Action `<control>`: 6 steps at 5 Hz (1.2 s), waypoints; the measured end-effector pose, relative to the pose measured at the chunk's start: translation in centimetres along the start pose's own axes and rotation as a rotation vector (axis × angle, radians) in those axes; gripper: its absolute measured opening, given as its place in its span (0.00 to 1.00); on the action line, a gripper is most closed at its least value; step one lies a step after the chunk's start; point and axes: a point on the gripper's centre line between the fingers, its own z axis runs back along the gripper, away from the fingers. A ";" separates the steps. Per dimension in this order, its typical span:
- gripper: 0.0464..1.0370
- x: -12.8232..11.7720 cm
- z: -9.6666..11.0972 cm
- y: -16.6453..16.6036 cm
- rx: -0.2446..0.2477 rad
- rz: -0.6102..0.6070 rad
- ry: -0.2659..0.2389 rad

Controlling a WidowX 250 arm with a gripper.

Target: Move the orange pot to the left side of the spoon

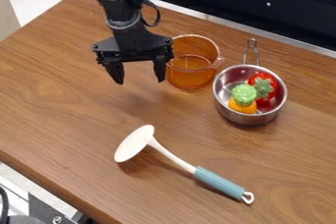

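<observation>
My gripper (139,81) hangs over the upper left of the table, its two fingers spread apart with nothing between them. Just to its right stands the transparent orange pot (191,76), upright, with a small handle on its right side; the right finger is close to the pot's left rim, and whether they touch I cannot tell. Nearer the front lies the spoon (179,161), a white ladle-like head at left and a blue-grey handle pointing to the lower right.
Right of the orange pot sits a metal saucepan (224,106) holding a red toy pepper (267,80) and an orange one with a green top (243,95). Wooden table (59,105) surface extends left of the spoon. A dark panel borders the back edge.
</observation>
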 end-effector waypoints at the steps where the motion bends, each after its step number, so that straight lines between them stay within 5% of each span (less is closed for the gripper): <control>1: 0.96 -0.5 -0.7 0.2 0.008 0.008 0.028; 4: 0.96 2.9 0.1 -1.5 -0.027 0.392 -0.036; 5: 0.96 3.5 -0.8 -2.6 -0.016 0.461 -0.011; 6: 0.96 3.4 -1.9 -3.6 0.064 0.509 -0.007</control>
